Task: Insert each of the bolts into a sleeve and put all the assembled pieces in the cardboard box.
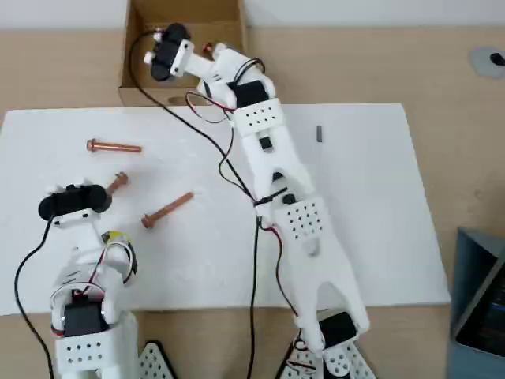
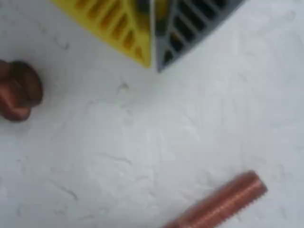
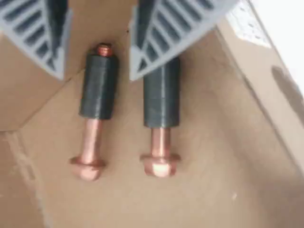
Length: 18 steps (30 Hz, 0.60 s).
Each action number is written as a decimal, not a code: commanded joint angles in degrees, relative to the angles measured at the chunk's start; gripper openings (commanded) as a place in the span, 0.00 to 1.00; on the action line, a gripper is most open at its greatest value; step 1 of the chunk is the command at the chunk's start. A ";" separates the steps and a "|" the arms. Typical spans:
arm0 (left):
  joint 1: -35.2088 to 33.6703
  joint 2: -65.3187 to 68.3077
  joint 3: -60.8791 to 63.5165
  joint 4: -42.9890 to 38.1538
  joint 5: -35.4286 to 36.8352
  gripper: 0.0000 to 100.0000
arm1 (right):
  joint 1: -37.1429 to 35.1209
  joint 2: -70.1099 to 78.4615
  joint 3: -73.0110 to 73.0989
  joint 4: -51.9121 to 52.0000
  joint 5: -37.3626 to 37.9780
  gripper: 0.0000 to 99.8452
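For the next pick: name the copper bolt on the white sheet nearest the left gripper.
The copper bolt partly hidden beside the left gripper; the slanted bolt and the level bolt lie apart from it.

White plastic arms (image 1: 272, 158) with perforated panels (image 1: 256, 117), black motors (image 1: 79, 320), trailing black and red cables (image 1: 254, 276); ribbed fingers (image 2: 114, 28), one yellow, the rest grey.
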 commanded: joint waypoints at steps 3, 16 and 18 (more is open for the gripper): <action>0.79 -0.31 -0.18 -0.97 -0.26 0.00 | -0.57 -1.27 -15.08 10.99 -3.60 0.05; 0.70 -0.31 -0.18 -0.97 -0.18 0.00 | -0.48 -16.31 -21.41 33.23 -5.19 0.01; 0.70 -0.31 -0.18 -0.97 -0.18 0.00 | -0.48 -19.12 -21.32 36.13 -8.18 0.01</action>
